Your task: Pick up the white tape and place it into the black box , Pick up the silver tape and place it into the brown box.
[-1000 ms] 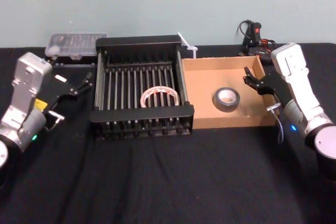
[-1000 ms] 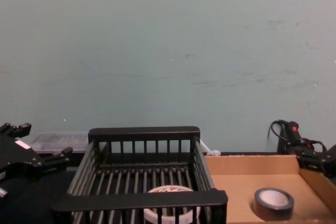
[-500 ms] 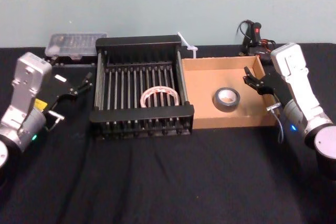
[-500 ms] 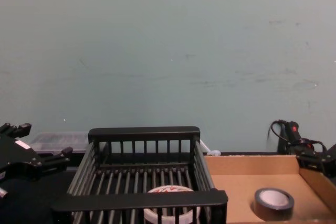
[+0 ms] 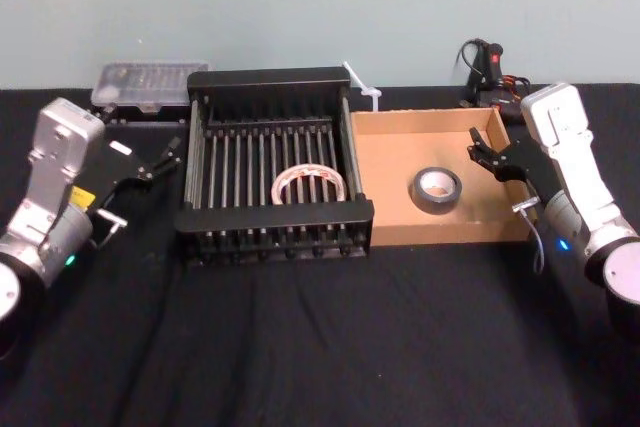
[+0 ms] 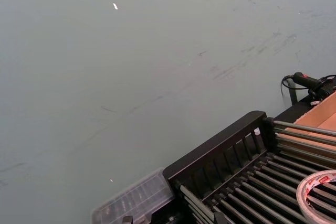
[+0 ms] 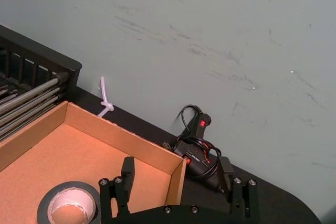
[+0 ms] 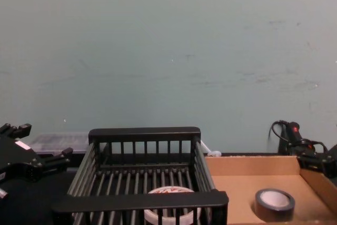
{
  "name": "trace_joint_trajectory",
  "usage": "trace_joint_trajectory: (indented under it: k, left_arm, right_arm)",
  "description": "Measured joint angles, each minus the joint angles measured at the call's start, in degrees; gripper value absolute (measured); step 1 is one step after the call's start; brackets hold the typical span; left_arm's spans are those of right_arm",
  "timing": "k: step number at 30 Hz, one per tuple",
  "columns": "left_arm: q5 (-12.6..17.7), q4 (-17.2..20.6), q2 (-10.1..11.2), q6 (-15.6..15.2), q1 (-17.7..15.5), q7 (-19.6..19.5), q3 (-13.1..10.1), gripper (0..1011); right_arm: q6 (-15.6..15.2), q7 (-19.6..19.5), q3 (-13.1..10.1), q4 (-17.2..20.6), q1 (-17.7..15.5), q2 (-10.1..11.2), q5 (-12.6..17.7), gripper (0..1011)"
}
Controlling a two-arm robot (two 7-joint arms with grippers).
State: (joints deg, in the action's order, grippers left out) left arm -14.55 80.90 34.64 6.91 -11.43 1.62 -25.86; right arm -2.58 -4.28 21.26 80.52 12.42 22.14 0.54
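L gripper (image 5: 160, 159) open, holding nothing, left of black box (image 5: 270, 79); white tape (image 5: 309, 185) lies inside. Silver tape (image 5: 436, 188) in brown box (image 5: 385, 178). R gripper (image 5: 484, 156) open, empty, at box's right wall. R wrist view adds cabled tool (image 7: 198, 157) behind.

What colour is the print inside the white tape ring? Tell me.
Red and white print on the white tape ring, clearest in the left wrist view.

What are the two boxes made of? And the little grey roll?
The brown box looks like cardboard: matte tan, with thin folded walls. The black box seems to be plastic or coated metal, hard to tell; it has slatted bars and thick solid rims. The silver tape looks like dark grey tape wound on a pale core.
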Motion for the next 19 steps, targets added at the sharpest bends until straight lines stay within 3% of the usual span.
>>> trace_joint_trajectory:
  k: [19]
  left_arm:
    - [0.0, 0.0, 0.0, 0.0, 0.0, 0.0, 0.0, 1001]
  right_arm:
    - [0.0, 0.0, 0.0, 0.0, 0.0, 0.0, 0.0, 1002]
